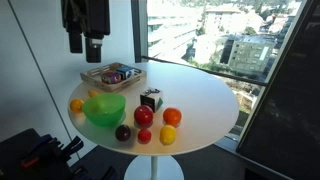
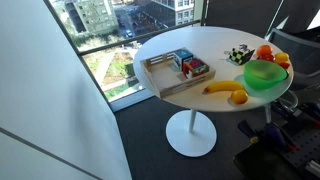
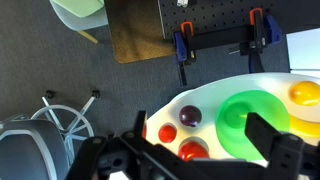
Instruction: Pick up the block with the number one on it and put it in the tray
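Observation:
The block (image 1: 150, 99) is a small dark cube with a pale face and greenish marks. It stands on the round white table between the green bowl (image 1: 104, 108) and the fruits, and also shows in an exterior view (image 2: 238, 56). The light-wood tray (image 1: 96, 79) sits at the table's back edge with several coloured blocks in it, and its low wall shows in an exterior view (image 2: 160, 82). My gripper (image 1: 85, 46) hangs open and empty high above the tray side of the table. In the wrist view the open fingers (image 3: 200, 140) frame the plum and red fruits. The block and tray are out of the wrist view.
Around the block lie a red apple (image 1: 144, 116), a dark plum (image 1: 122, 132), an orange (image 1: 172, 117) and a yellow fruit (image 1: 167, 135). A banana (image 2: 222, 88) lies between bowl and tray. An office chair (image 3: 40, 130) stands on the floor. Large windows lie behind the table.

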